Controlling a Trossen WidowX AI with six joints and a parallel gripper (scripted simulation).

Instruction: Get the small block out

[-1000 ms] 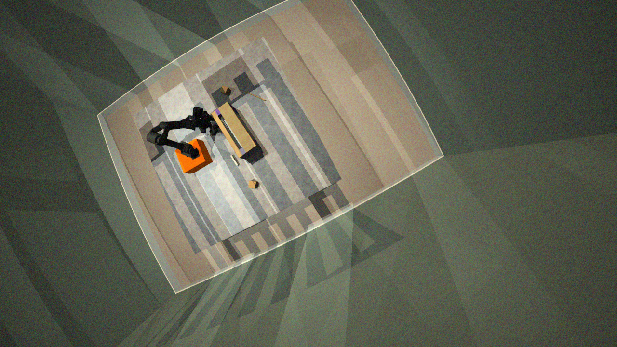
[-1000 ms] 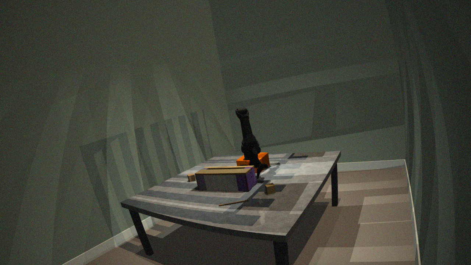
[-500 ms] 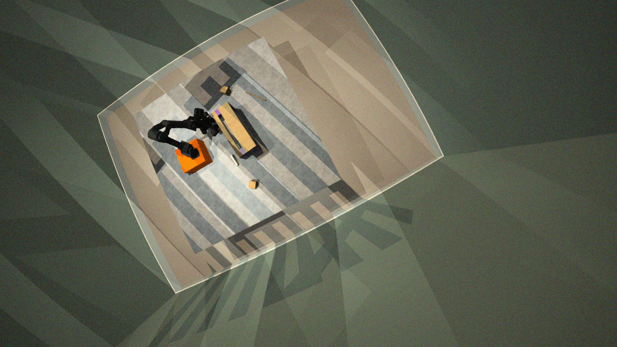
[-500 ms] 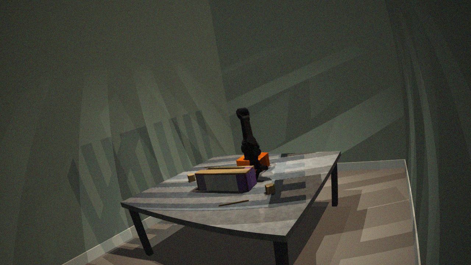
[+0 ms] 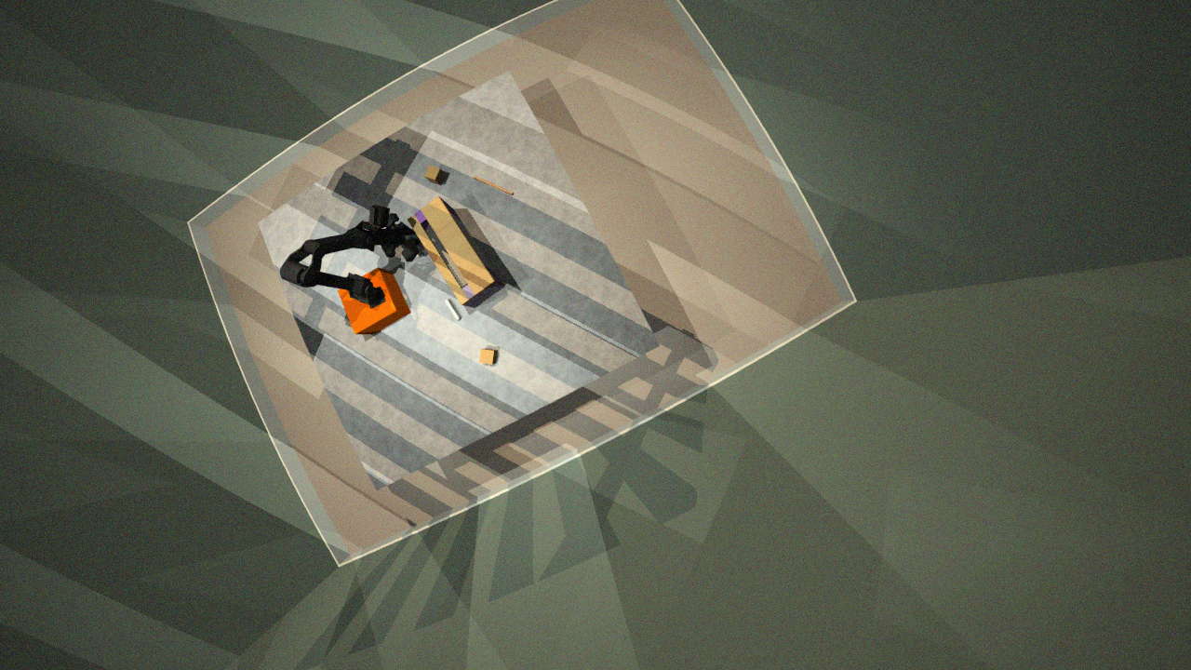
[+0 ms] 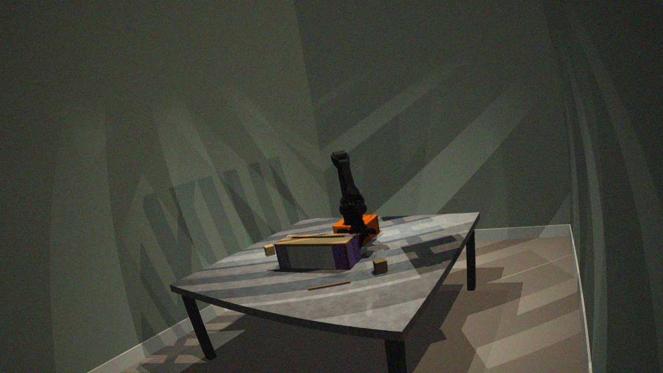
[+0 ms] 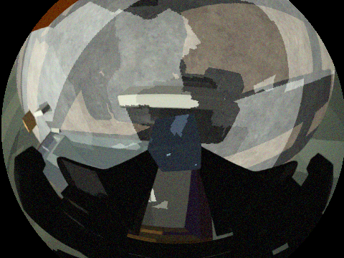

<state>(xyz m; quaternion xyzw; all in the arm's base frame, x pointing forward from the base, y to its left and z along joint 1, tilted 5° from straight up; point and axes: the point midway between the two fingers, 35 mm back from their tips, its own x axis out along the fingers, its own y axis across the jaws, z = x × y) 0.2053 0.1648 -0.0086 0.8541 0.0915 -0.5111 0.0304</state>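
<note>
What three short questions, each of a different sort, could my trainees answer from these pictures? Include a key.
1. Multiple choice: what is between the fingers of the black gripper?
a) a tan cube
b) a dark blue block
c) a white bar

2. True or false: the thin brown stick lies apart from the tan-topped box with purple end panels.

3. Count: how many small tan cubes lie on the grey table?

Key: 1 b; 2 true; 3 two.
</note>
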